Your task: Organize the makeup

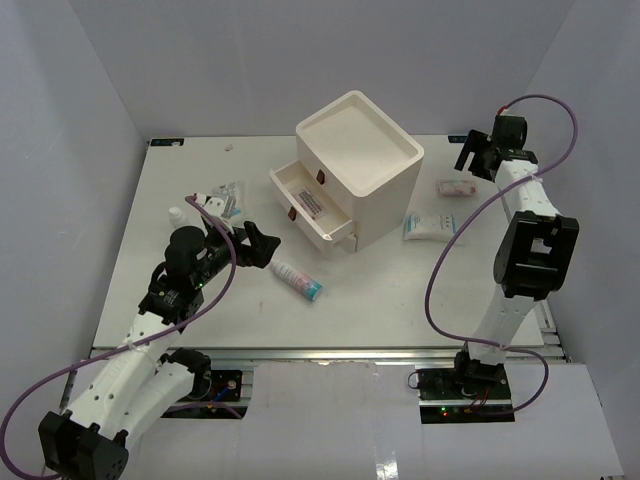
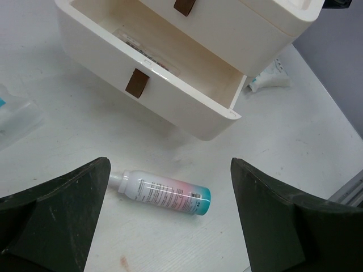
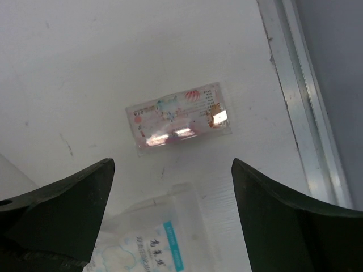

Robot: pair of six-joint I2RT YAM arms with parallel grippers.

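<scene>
The table is running up against walls on the left, far and right sides. A metal rail is bordering its right edge. The widest open stretch is lying across the near half, between the arm bases and the box. A narrower lane is showing between the box and the right edge.

The box is sitting at the middle far part of the table. One drawer is standing pulled out toward the near left. The other drawer is sitting shut.

Count of makeup in view:
- One tube is lying on its side near the open drawer, apart from it, with its teal end pointing right and near.
- One bottle is standing near the left edge.
- One pink sachet is lying flat to the right of the box.
- One blue sachet is lying just near of the pink sachet, with a gap between them.
- Clear packets are lying bunched at the left, just right of the bottle. Their number cannot be told.
- One flat printed item is lying inside the open drawer.

The left gripper is hanging over the table between the packets and the tube. Its jaws are standing wide apart and gripping nothing. In its wrist view the tube is showing between the fingers, lower down.

The right gripper is hanging at the far right over the pink sachet. Its jaws are likewise spread wide and holding nothing.

The table surface is showing white and matt, with faint scuffs. The walls are showing plain pale grey.
</scene>
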